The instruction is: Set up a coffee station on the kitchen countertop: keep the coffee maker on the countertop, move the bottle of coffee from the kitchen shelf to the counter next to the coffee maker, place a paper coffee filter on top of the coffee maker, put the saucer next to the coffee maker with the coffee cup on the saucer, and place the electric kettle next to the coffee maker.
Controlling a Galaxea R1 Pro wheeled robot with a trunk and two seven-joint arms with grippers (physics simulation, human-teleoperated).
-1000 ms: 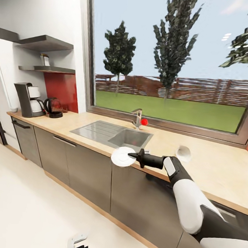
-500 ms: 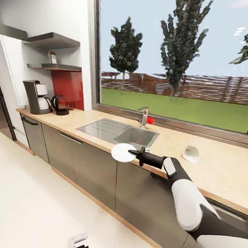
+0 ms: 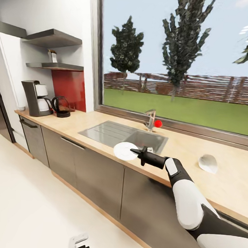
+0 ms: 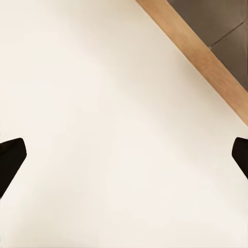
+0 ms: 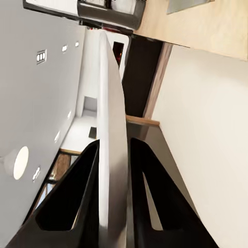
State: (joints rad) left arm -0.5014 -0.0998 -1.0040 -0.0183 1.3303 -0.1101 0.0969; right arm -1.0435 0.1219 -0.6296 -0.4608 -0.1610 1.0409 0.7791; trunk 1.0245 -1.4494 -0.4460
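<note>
The saucer (image 3: pixel 125 151) is pinched at its rim by the right gripper (image 3: pixel 135 152), held flat in the air over the front edge of the countertop (image 3: pixel 181 150), just in front of the sink (image 3: pixel 125 133). In the right wrist view the saucer (image 5: pixel 112 144) shows edge-on as a thin white slab with a black finger (image 5: pixel 77 196) pressed against each face. Beyond the sink stands the tap (image 3: pixel 151 119) with a red knob, below the big window (image 3: pixel 180 57). Well to the right of the sink, the white filter (image 3: pixel 207 163) lies on the countertop by itself. Far to the left of the sink, at the end of the countertop, the coffee maker (image 3: pixel 35 98) stands with the kettle (image 3: pixel 61 106) just beside it, against the red backsplash (image 3: pixel 69 88). Above them the shelf (image 3: pixel 56 66) carries the small bottle (image 3: pixel 52 56), with another board higher up. The left gripper (image 3: pixel 77 244) hangs low over the pale floor (image 3: pixel 29 202); in the left wrist view its dark fingertips (image 4: pixel 11 157) sit wide apart at either side, nothing between them.
</note>
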